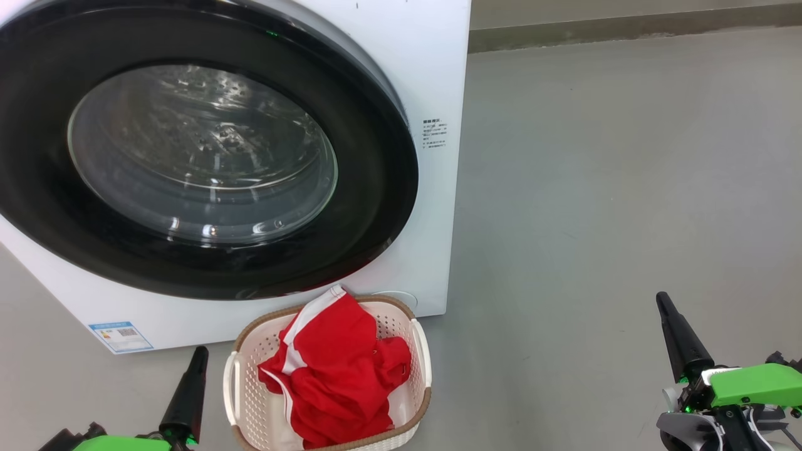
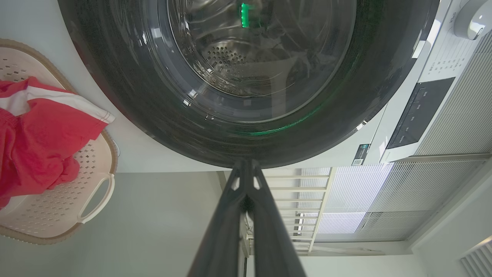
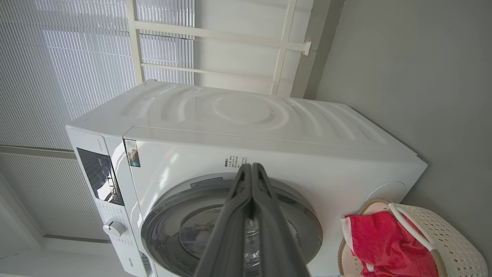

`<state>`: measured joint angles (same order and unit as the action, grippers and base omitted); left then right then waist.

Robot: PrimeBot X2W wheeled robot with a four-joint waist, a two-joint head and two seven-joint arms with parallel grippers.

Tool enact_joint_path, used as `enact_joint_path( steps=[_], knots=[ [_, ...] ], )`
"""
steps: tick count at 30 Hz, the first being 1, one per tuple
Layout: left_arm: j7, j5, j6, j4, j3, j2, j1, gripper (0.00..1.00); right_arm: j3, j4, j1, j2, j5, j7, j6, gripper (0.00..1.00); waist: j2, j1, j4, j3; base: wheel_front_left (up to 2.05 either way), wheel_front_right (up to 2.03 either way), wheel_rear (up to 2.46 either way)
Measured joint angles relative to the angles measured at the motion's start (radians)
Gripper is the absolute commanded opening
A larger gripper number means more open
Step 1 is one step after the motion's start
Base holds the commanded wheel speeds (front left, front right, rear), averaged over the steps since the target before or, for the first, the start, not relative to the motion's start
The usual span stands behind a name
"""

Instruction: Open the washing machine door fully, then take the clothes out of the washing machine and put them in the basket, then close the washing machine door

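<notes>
The white washing machine [image 1: 426, 62] stands ahead with its round black-rimmed door [image 1: 376, 188] lying flat against the front, shut; through the glass the steel drum [image 2: 230, 61] looks bare. Red clothes [image 1: 338, 376] with white trim fill the cream basket [image 1: 420, 357] on the floor just below the door. My left gripper [image 1: 199, 354] is shut and empty, to the left of the basket. My right gripper [image 1: 663, 300] is shut and empty, well to the right over bare floor. In the right wrist view the washing machine [image 3: 269, 127], door [image 3: 307, 227], basket [image 3: 442, 234] and clothes [image 3: 384, 238] show.
Grey floor [image 1: 626, 188] spreads to the right of the machine up to a wall base [image 1: 626, 28]. A control panel [image 2: 419, 111] and knob [image 2: 474, 17] sit on the machine's top front. White blinds and a window frame [image 3: 192, 46] stand behind it.
</notes>
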<state>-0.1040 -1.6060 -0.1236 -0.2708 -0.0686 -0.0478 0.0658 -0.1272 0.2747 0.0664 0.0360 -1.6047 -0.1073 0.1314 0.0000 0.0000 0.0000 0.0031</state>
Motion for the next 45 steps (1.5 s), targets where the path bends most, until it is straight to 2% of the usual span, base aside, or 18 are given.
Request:
enact_joint_path(
  steps=[45],
  knots=[
    [-0.001,0.0,0.0,0.0,-0.004,0.003,0.0,0.0,0.0,0.0,0.0,0.0,0.0,0.0,0.0,0.0,0.0,0.0,0.0,0.0,0.0,0.0,0.0]
  ],
)
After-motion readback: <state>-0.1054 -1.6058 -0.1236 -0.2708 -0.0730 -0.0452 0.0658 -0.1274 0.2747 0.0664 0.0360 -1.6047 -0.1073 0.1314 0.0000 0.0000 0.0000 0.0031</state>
